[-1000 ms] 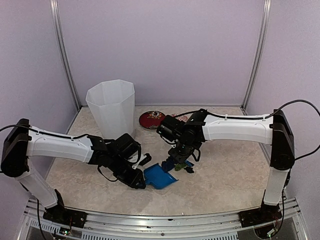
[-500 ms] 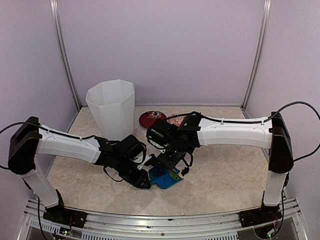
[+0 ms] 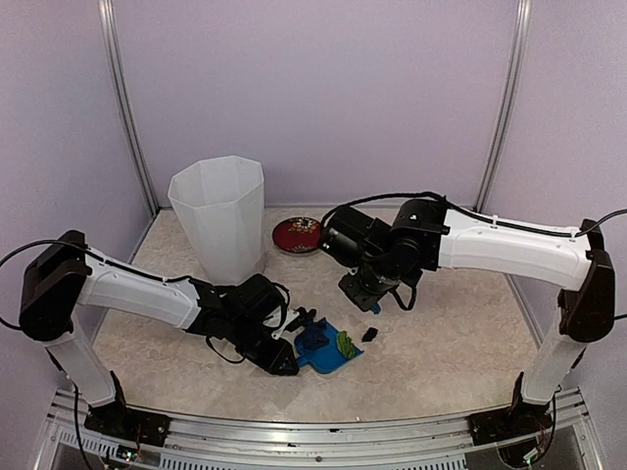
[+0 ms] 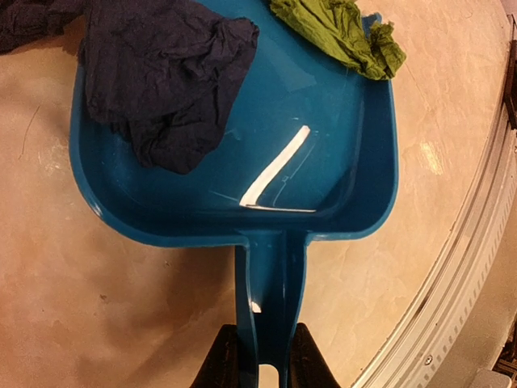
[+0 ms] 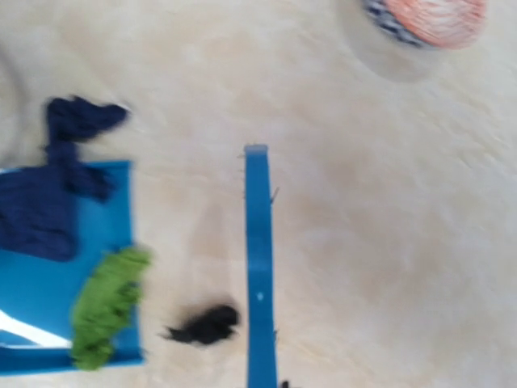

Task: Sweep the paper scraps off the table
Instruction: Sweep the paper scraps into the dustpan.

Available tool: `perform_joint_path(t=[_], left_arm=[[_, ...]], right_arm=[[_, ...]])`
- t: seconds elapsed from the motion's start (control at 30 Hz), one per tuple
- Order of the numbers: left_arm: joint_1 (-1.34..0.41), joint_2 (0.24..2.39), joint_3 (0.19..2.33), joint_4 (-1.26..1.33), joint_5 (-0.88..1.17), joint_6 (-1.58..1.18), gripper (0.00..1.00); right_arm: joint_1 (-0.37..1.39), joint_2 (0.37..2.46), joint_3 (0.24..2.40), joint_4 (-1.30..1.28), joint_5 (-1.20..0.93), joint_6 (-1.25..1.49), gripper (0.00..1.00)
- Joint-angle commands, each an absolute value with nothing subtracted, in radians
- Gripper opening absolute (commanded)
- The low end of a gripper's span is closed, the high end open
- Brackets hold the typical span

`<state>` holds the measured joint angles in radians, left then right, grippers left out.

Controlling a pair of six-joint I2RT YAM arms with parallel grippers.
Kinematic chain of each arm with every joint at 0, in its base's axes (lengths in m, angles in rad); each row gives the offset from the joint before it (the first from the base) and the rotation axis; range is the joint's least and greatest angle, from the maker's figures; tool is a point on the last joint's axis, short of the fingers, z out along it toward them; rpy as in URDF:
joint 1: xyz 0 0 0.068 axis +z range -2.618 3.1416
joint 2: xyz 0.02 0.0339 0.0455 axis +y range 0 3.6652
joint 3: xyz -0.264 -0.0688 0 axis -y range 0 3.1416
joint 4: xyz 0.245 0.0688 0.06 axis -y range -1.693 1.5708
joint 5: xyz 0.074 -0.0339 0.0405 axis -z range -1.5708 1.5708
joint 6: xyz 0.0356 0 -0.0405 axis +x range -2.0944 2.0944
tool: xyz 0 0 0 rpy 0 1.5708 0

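A blue dustpan (image 3: 331,354) lies flat on the table (image 3: 451,333). My left gripper (image 3: 285,360) is shut on its handle (image 4: 271,291), a black finger (image 4: 222,364) on each side. A navy paper scrap (image 4: 161,73) lies in the pan and over its left lip, and a green one (image 4: 339,32) rests at its front edge. A small black scrap (image 3: 369,334) lies on the table just right of the pan. My right gripper (image 3: 364,292) hangs above and behind it, shut on the blue brush (image 5: 258,267), which reaches out from the jaws.
A tall white bin (image 3: 217,215) stands at the back left. A red patterned bowl (image 3: 297,235) sits right of it, and a second bowl (image 5: 428,16) shows in the right wrist view. The metal frame (image 4: 452,307) runs close in front of the pan.
My right arm has pulled the brush up and back to the right, away from the pan. The green scrap now sits in the pan. The left gripper and pan have shifted slightly right.
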<state>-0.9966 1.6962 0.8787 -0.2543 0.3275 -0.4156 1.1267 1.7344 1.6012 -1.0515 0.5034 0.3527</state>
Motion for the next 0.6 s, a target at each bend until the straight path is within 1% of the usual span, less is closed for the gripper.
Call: perform_joint_path(t=[0.0,0.2,0.4,0.57], left_arm=[[-1.019,1.698,0.851,-0.275,0.319,-0.435,0.00],[-1.037,1.668,0.845,-0.289,0.335,-0.458,0.00],[-1.040,1.663,0.851,-0.285,0.356,-0.460,0.00],[-1.040,1.675,0.856,-0.287,0.354,-0.463,0.00]], right_arm=[[1.105,1.705,1.522,-1.103,0.589,0.403,0.00],[1.099,1.717,1.430,-1.069,0.521,0.427,0.00],[1.100,1.723,1.405,-0.967,0.387,0.395,0.00],[1.111,1.720,1.395,-0.889,0.232,0.342,0.00]])
